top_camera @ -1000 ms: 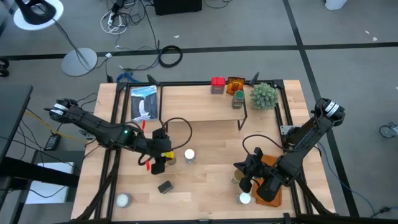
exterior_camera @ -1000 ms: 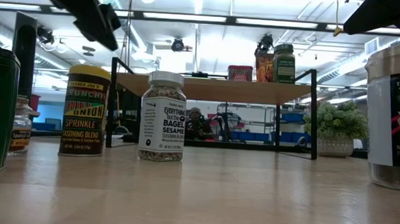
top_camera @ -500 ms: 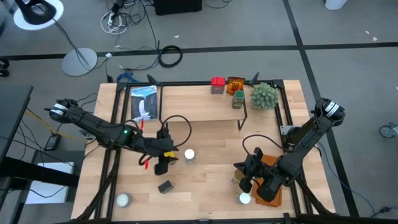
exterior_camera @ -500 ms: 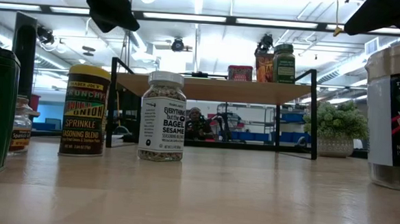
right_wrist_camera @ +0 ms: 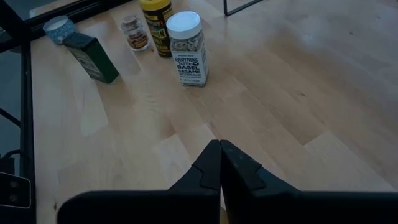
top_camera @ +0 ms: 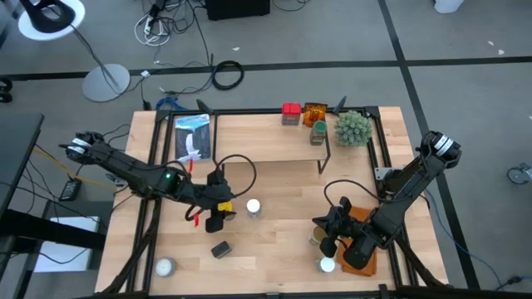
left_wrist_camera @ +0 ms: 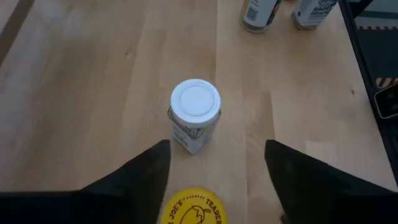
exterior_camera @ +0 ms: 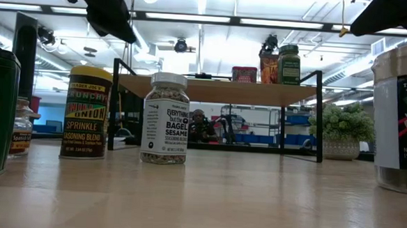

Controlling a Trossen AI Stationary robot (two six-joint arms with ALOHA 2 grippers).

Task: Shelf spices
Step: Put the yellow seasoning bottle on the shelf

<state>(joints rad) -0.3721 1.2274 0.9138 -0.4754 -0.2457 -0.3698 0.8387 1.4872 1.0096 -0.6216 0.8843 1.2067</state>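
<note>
- Our left pincer (left_wrist_camera: 214,186), fingers spread wide, hovers above the yellow-lidded dark seasoning tin (left_wrist_camera: 194,208) on the pale wood surface (top_camera: 274,183); we judge the next move a straight descent and grip.
- A white-lidded glass sesame jar (left_wrist_camera: 195,123) stands just beside it and could be nudged.
- The light-wood shelf with black legs (top_camera: 258,129) waits well apart.
- Our right pincer (right_wrist_camera: 220,163), fingers closed and empty, idles near the orange-brown cloth (top_camera: 363,241).

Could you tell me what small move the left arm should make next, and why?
Probably lower straight down: the left hand hovers open above the yellow-lidded onion seasoning jar, whose lid sits between the fingers. Descending would bring them around the jar for a grasp.
</note>
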